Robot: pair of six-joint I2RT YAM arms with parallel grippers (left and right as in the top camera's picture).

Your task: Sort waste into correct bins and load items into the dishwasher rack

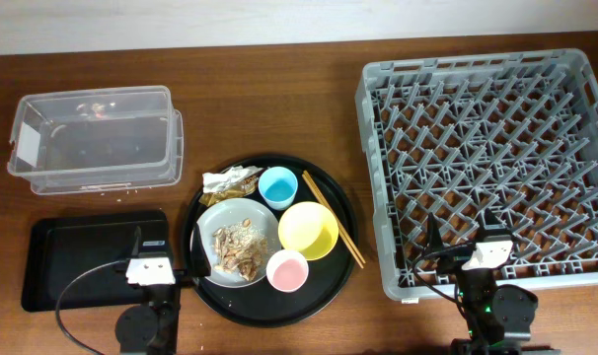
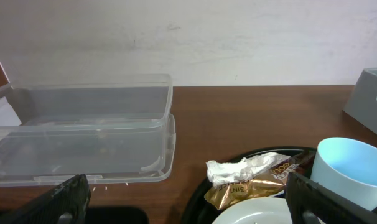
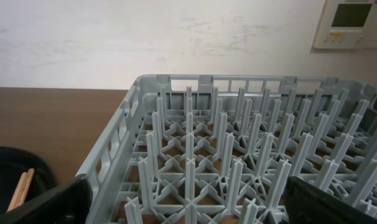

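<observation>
Though parked well above the near edge of the brown wooden counter (image 1: 279, 108) with nothing lifted yet, open to several slips.

Largest first: large square grey plastic dishwasher rack (image 1: 486, 148), at the right, empty, dense with pegs. Likely to tip or wedge any dish set down off a slot.

Next, large round black tray (image 1: 195, 247) at centre, crowded with all the sorting. Could skid under a sideways push.

Clear rectangular plastic tub (image 1: 92, 138) at far left, shallow black rectangular tray (image 1: 77, 261) just in front of it. Easy to swap, hence waste in the wrong bin.

On the round tray:
- Round white-grey plate (image 1: 215, 222) heaped with beige-brown crumbly food scraps (image 1: 240, 247) (apt to spill if tilted early).
- Round yellow bowl (image 1: 308, 230) packed close with small light-blue cup (image 1: 277, 186) and small pink cup (image 1: 287, 269). Might knock a neighbour when closing on one.
- Pair of thin wooden chopsticks (image 1: 334, 219) beside the bowl, lying flat. Hard to pinch, prone to roll.
- Crumpled gold-brown wrapper (image 1: 242, 180) tangled with crumpled white paper napkin (image 1: 218, 182), behind the plate. May come up together.

Left gripper (image 2: 198, 200): spread wide, nothing between. Right gripper (image 3: 188, 202): likewise wide and empty, facing the rack.
</observation>
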